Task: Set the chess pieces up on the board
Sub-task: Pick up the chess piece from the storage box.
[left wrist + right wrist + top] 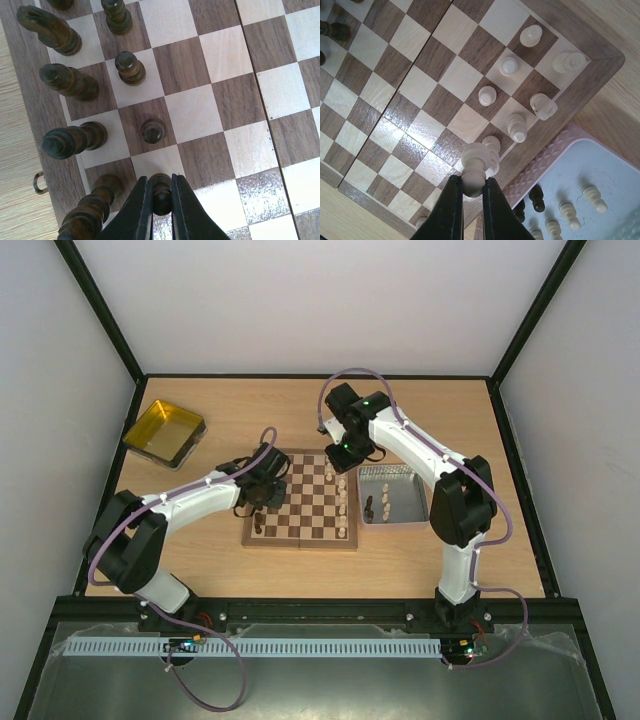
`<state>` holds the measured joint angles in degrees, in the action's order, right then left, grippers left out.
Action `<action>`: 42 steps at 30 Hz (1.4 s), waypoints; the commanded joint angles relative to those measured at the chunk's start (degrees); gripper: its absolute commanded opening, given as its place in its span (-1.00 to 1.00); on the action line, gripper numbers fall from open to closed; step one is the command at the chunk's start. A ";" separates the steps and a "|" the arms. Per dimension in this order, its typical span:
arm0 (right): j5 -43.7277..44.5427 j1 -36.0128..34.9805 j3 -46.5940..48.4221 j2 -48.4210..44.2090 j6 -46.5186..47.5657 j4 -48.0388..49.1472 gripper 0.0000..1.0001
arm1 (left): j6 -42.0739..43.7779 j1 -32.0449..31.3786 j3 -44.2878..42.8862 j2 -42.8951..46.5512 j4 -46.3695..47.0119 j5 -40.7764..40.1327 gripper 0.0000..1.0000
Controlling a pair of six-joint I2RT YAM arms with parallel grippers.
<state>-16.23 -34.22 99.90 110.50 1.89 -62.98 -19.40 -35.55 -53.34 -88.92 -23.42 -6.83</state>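
Mid-worktop, slightly toward the near edge: board [302,508], checkered, brown rim. On its left side are the dark pieces [65,82], standing in the two outermost rows, some tall and some pawns. My left gripper [160,181] hangs over that side, fingers closed on the head of a dark pawn [161,197]. I cannot tell whether the pawn's foot meets the square. On the board's right side are the pale pieces [487,95], several upright in the two outermost rows. My right gripper [471,181] hangs over that side, fingers clamped on the stem of a pale piece [476,159] held above the outer row. I cannot tell if it touches the board. Just beside the board's right rim, toward the worktop's right edge, is a grey tray [405,518] holding loose pieces [590,197], pale and dark. Near the far left corner is a yellow tray [163,432], well apart from the board.
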 commanded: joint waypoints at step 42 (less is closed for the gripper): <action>1.32 -3.05 -1.63 1.69 -0.63 0.15 -0.93 | 1.64 -0.12 -0.36 5.81 1.70 -0.82 0.11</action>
<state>-16.25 -36.88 99.07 111.13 1.87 -62.59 -18.13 -35.38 -53.43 -85.23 -22.15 -6.61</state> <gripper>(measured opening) 0.040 0.522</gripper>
